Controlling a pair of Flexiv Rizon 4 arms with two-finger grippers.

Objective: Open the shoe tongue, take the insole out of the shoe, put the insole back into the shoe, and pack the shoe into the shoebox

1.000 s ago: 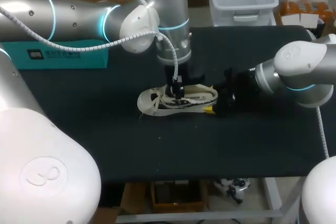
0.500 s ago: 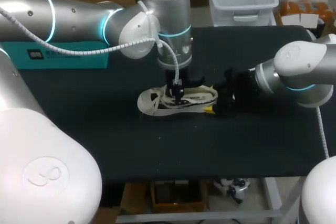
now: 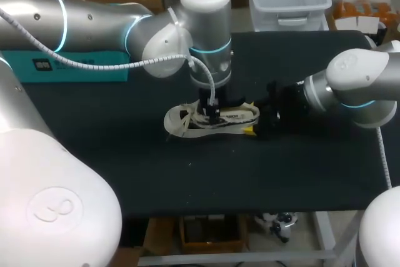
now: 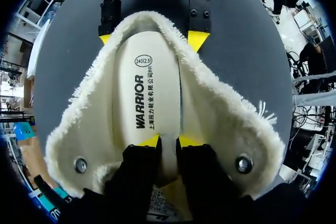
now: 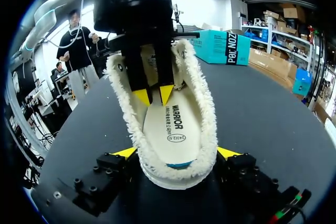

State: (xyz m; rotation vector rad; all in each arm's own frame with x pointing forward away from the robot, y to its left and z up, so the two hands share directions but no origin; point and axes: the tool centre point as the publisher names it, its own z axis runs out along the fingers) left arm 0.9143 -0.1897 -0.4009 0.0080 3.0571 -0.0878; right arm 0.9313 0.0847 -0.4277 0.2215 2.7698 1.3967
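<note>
Head view: the shoe (image 3: 232,119) lies near the middle of the table (image 3: 206,179). Bare cloth runs wide toward the near edge and toward both side edges. A teal box (image 3: 75,67) sits at the far left edge, well apart from the shoe.

The shoe's long axis runs along the table from left to right, heel toward the right edge and toe toward the left. Its fleece flaps are spread wide and the opening faces up.

The left arm comes in over the far left part of the table, and its claw (image 3: 212,114) points straight down into the shoe. Left wrist view: the left claw (image 4: 167,141) is part open just over the insole (image 4: 149,87), a strip of which shows between the two yellow tips. The insole lies flat inside the shoe.

Right wrist view: the right claw (image 5: 177,153) lies low on the table and grasps the heel, one yellow tip against each side.
</note>
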